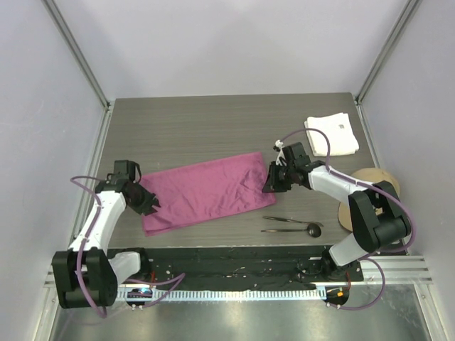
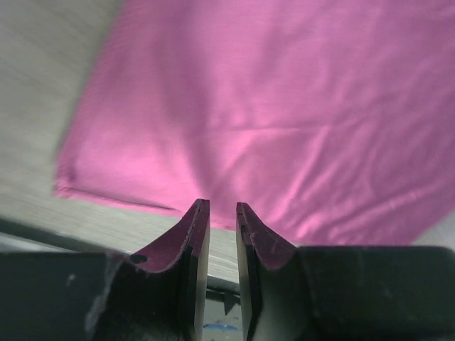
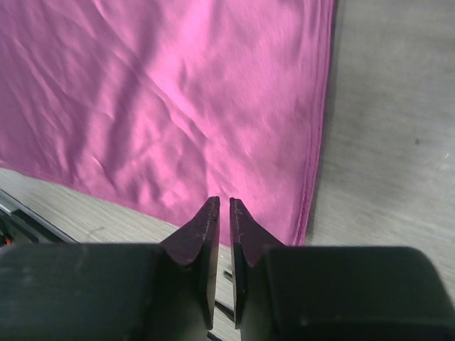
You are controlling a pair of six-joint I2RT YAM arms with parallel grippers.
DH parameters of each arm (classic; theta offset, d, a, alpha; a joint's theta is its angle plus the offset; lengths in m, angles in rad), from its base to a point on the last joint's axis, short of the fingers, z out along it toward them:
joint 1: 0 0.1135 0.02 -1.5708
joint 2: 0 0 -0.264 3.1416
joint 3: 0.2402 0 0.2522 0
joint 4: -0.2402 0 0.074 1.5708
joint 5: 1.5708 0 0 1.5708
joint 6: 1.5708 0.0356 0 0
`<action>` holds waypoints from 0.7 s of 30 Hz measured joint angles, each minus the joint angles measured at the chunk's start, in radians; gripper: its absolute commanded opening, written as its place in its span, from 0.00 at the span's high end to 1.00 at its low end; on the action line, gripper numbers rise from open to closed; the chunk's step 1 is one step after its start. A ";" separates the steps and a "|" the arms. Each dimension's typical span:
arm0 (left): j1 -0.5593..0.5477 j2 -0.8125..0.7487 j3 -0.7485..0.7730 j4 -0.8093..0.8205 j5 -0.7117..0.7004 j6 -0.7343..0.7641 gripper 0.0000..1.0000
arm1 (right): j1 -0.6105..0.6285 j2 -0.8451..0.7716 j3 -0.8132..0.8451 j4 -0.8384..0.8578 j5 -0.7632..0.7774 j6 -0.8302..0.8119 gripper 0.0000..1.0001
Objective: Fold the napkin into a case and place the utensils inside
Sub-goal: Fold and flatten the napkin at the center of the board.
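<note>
- Napkin (image 1: 202, 192): magenta-purple cloth, laid flat as a long band across the middle of the top view. It slants from lower left up to upper right, and light wrinkles show in both wrist views.
- Left gripper (image 1: 151, 204): at the napkin's lower-left short edge, left of centre in the top view. In the left wrist view its fingertips (image 2: 201, 213) stand slightly apart with a narrow gap and nothing between them. The cloth's near edge lies just beyond the tips. They do not touch the cloth.
- Right gripper (image 1: 272, 183): at the napkin's right short edge, right of centre in the top view. In the right wrist view the jaws are all but closed, only a thin slit between them, and they grip nothing. The cloth's corner lies to the right of the tips.
- Utensils (image 1: 291, 225): two thin dark pieces side by side on the bare table (image 1: 213, 121), lower right of the napkin and apart from it. The spoon (image 1: 288, 230) is the lower one, its round black head pointing right.
- White cloth (image 1: 333, 135): folded, upper right of the top view, well apart from the napkin.
- Tan round object (image 1: 371, 179): far right, partly hidden behind the right arm.
</note>
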 measured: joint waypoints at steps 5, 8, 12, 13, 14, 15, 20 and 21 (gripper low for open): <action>0.000 -0.091 -0.034 -0.074 -0.109 -0.069 0.70 | 0.000 0.000 -0.029 0.011 -0.014 0.011 0.94; 0.000 -0.099 -0.026 -0.106 -0.173 -0.097 0.43 | 0.012 0.005 -0.020 0.028 -0.012 0.016 0.94; 0.003 -0.039 0.023 -0.199 -0.259 -0.140 0.41 | 0.066 0.055 0.061 0.031 -0.002 0.019 0.94; 0.006 -0.022 0.034 -0.221 -0.277 -0.155 0.42 | 0.087 0.070 0.090 0.035 0.002 0.020 0.94; 0.009 -0.008 0.039 -0.237 -0.290 -0.165 0.42 | 0.105 0.081 0.114 0.041 0.003 0.021 0.94; 0.016 0.002 0.040 -0.247 -0.301 -0.175 0.43 | 0.124 0.092 0.137 0.049 0.003 0.023 0.94; 0.098 0.029 0.023 -0.260 -0.303 -0.204 0.46 | 0.208 0.114 0.186 0.098 0.000 0.029 0.94; 0.112 0.038 0.021 -0.261 -0.303 -0.206 0.50 | 0.217 0.114 0.186 0.098 0.000 0.029 0.94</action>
